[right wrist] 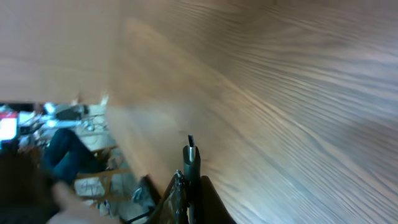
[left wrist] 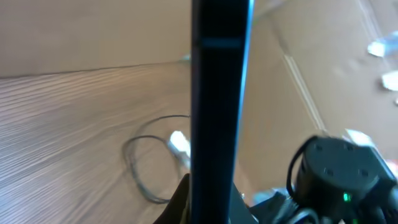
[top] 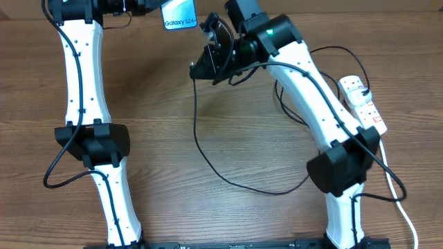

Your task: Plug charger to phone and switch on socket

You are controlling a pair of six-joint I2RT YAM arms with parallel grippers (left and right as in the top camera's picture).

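The slim glossy phone [left wrist: 217, 93] stands edge-on, pinched in the left gripper [top: 158, 7]; the right gripper [right wrist: 189, 186] pinches the small black tip of the charger [right wrist: 191, 154]. Its thin cable curls to the white oblong socket [top: 363, 104].

Even, soft light; blurred wrist views.

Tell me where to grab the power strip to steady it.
Pinch the power strip across its narrow width from above, at mid-body. It lies flat on the table, long and slim, so its two long sides give parallel faces.
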